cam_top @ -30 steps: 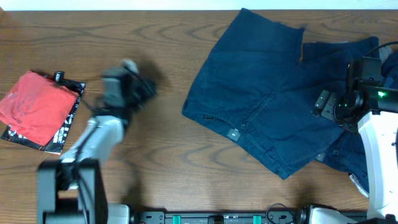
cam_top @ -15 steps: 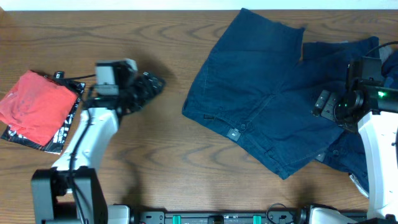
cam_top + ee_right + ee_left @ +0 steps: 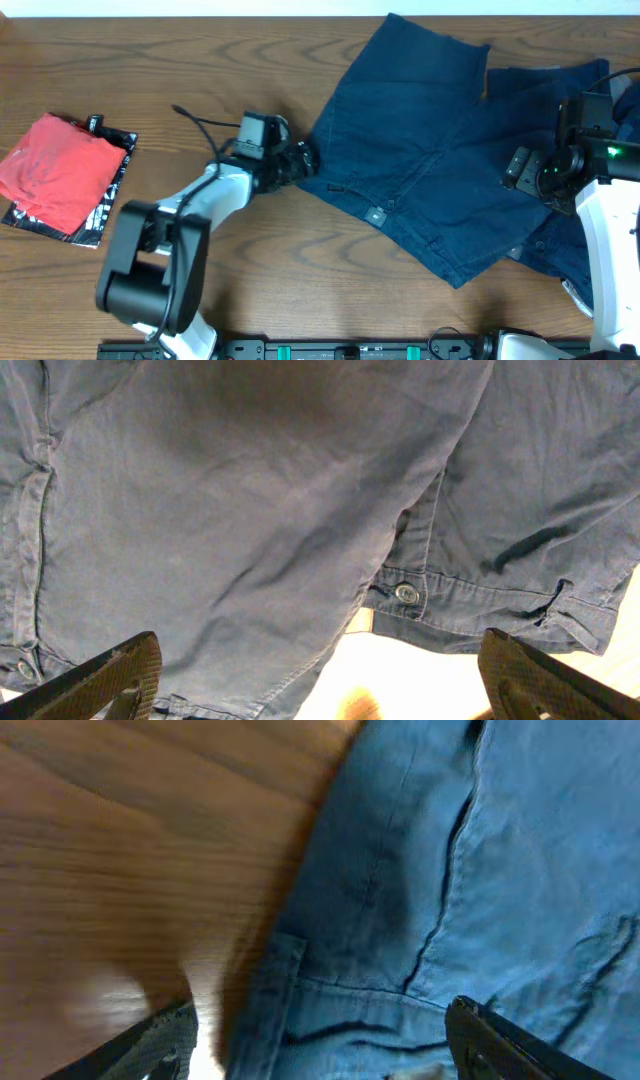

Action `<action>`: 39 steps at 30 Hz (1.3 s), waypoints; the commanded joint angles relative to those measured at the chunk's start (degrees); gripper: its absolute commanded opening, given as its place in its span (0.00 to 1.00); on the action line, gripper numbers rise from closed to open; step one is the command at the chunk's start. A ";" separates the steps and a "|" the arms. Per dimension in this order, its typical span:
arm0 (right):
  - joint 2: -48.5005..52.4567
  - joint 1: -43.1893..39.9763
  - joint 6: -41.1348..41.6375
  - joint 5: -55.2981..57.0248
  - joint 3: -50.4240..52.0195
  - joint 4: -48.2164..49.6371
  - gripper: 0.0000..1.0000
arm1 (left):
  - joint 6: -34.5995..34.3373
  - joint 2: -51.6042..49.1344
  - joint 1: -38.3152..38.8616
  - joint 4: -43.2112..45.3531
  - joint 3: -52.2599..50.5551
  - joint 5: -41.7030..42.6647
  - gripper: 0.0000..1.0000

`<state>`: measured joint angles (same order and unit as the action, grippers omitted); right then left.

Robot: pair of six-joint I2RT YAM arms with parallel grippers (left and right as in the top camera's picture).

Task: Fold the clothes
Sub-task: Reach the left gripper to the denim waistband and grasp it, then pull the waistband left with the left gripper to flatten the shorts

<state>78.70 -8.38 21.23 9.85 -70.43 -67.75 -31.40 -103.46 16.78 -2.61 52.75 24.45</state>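
Shorts (image 3: 430, 170): dark blue, w/ darker stitch lines. Table (image 3: 250, 300): brown wood w/ wavy lines. Cloth (image 3: 55, 170): bright red, on black bag (image 3: 110, 195) w/ white bits. Button (image 3: 406, 593): silver. Left arm (image 3: 212, 193) & right arm (image 3: 612, 235): white & black.

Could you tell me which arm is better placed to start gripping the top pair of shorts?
Left, probably: the left claw is open, straddling the waistband edge of the shorts; the right claw hangs open above mid-fabric.
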 commanded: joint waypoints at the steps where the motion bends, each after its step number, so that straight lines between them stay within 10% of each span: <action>1: -0.26 -0.33 -0.70 0.00 -0.46 -0.02 0.99 | 0.61 -2.51 1.07 0.61 -0.57 -1.40 0.80; 6: -0.26 -0.33 -0.70 0.00 -0.46 0.04 0.99 | -0.37 -3.34 2.32 0.72 -0.55 -0.98 0.06; 21: -0.26 -0.35 -0.70 0.46 -0.46 0.26 0.99 | 5.73 8.39 -19.54 -0.35 11.85 -4.15 0.06; 22: -0.26 -0.35 -0.70 0.46 -0.46 0.42 0.99 | 5.66 8.72 -20.70 -0.44 12.61 -3.91 0.17; 24: -0.26 -0.35 -0.70 0.44 -0.46 0.70 0.99 | 5.66 8.98 -22.40 -1.31 13.38 -1.38 0.85; 25: -0.26 -0.35 -0.70 0.44 -0.46 0.74 0.99 | 5.66 8.98 -22.73 -2.43 13.35 0.37 0.98; 34: -0.24 -0.33 -2.62 0.17 -0.46 0.85 0.99 | 5.70 8.96 -19.30 -39.85 12.15 4.96 0.98; 39: -0.24 -0.33 -3.06 0.17 -0.46 0.90 0.99 | 5.64 8.96 -13.40 -45.05 9.16 4.96 0.98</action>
<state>78.70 -8.38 19.46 9.89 -70.43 -66.85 -26.52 -94.35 0.45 -47.11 63.40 28.40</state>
